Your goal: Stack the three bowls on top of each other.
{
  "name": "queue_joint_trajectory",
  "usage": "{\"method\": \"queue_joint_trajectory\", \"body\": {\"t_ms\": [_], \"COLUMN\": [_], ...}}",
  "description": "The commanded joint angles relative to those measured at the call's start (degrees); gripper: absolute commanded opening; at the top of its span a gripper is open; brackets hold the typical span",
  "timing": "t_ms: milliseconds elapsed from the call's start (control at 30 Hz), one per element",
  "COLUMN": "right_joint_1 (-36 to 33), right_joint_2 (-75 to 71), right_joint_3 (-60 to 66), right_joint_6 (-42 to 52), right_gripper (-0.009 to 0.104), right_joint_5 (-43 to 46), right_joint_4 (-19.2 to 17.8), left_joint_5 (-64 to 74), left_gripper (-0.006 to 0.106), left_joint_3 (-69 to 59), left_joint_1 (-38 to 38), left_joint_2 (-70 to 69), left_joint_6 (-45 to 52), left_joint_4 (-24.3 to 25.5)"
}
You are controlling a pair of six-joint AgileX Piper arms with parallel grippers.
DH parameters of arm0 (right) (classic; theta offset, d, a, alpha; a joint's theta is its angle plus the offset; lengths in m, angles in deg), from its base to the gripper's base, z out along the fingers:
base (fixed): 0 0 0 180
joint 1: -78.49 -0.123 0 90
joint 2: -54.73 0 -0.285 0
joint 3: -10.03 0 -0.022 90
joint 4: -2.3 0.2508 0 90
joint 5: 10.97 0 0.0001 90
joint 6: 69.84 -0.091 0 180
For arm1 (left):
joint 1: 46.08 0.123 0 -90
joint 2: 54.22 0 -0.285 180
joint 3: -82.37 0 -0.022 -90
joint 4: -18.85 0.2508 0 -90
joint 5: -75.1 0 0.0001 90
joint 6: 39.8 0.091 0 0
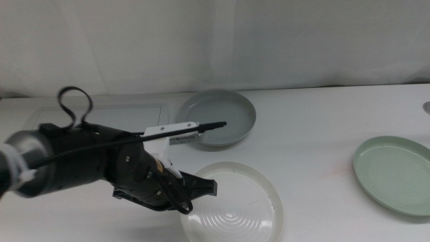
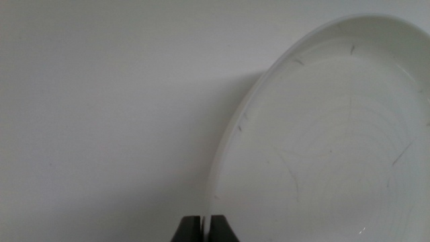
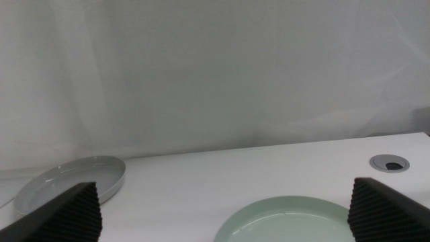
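Cream-white bowl at table's near edge, rim pinched by left gripper; right gripper spread wide over mint green bowl, partly cut off.

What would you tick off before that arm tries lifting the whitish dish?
1. Left gripper on the rim of the shallow cream-white round bowl: ok, its fingers pinch the near-left edge in the left wrist view.
2. Grip depth: cannot tell, only the fingertips show.
3. Landing spot: ok, the shallow grey-blue round bowl behind holds nothing.
4. Pale mint green round bowl out of the path: ok, it sits far to the right.
5. Right gripper out of the way: ok, it waits wide open near the mint bowl.
6. Flat white panel under the left arm: cannot tell, mostly hidden.
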Motion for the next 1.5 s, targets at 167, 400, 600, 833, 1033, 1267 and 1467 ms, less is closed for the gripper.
{"method": "queue_joint_trajectory", "body": {"t_ms": [167, 400, 600, 833, 1033, 1267, 1467], "right_joint_1": [0.5, 0.5, 0.5, 0.5, 0.5, 0.5, 0.5], "right_joint_2": [-1.8, -1.8, -1.8, -1.8, -1.8, -1.8, -1.8], "right_joint_3": [2.3, 2.3, 2.3, 2.3, 2.3, 2.3, 2.3], "right_joint_6": [0.4, 0.4, 0.4, 0.4, 0.4, 0.4, 0.4], "right_gripper": [0.103, 0.103, 0.103, 0.103, 0.103, 0.103, 0.103], "right_joint_5": [0.5, 0.5, 0.5, 0.5, 0.5, 0.5, 0.5], "right_joint_4": [-0.6, -0.6, -0.6, -0.6, -0.6, -0.6, -0.6], "left_joint_5": [-3.1, -4.1, -4.4, -4.4, -3.2, 8.6, 16.8], "left_gripper": [-0.003, -0.001, 0.063, 0.092, 0.092, 0.092, 0.092], "left_joint_3": [0.4, 0.4, 0.4, 0.5, 2.4, 3.7, 3.7], "left_joint_1": [-0.3, -0.3, -0.3, -0.2, 1.1, 11.9, 16.9], "left_joint_2": [3.8, 4.0, 3.6, 0.3, -8.2, -21.5, -33.0], "left_joint_6": [-0.8, -0.8, 0.7, 1.6, -0.4, 0.4, 6.1], "left_joint_4": [-0.4, -0.2, -0.3, 0.3, 9.1, 11.9, 12.7]}}
